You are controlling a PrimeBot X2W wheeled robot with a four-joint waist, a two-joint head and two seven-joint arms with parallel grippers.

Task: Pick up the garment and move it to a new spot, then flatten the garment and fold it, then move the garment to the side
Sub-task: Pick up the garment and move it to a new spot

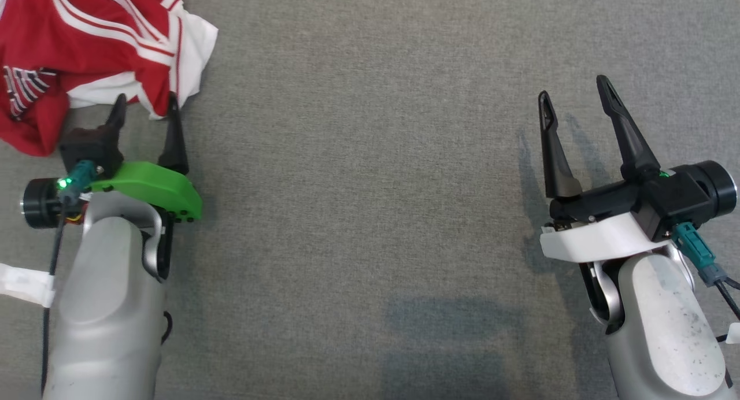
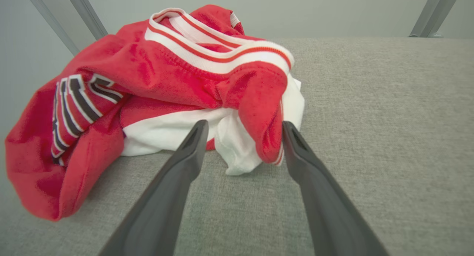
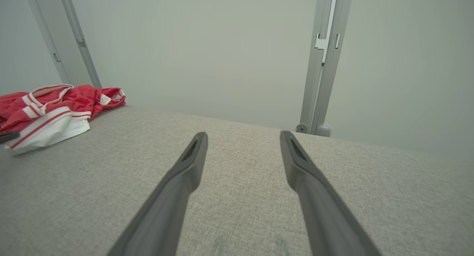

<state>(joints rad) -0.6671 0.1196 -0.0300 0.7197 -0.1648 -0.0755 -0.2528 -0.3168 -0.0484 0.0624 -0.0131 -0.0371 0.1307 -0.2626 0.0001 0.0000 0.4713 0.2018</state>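
Item: one garment, a red jersey with white panels, white-and-red striped trim and dark striped lettering, lying crumpled in a heap at the far left corner of the surface. The surface is a grey woven fabric. Left pincer: fingers spread apart, gripping nothing, its tips at the near right edge of the heap. In the left wrist view the left pincer brackets a drooping fold of the garment, red outside and white beneath. The right-hand tip sits just beside the red fold, and the left-hand tip is in front of the white cloth. Whether either tip touches the fabric cannot be told. A green bracket sits at this wrist. Right pincer: fingers likewise spread apart and empty, over bare surface at the right, well apart from the garment. A white bracket sits at this wrist. In the right wrist view the right pincer points across the grey surface, with the garment at the far left. Beyond the surface's far edge stand grey frame posts against a pale wall.
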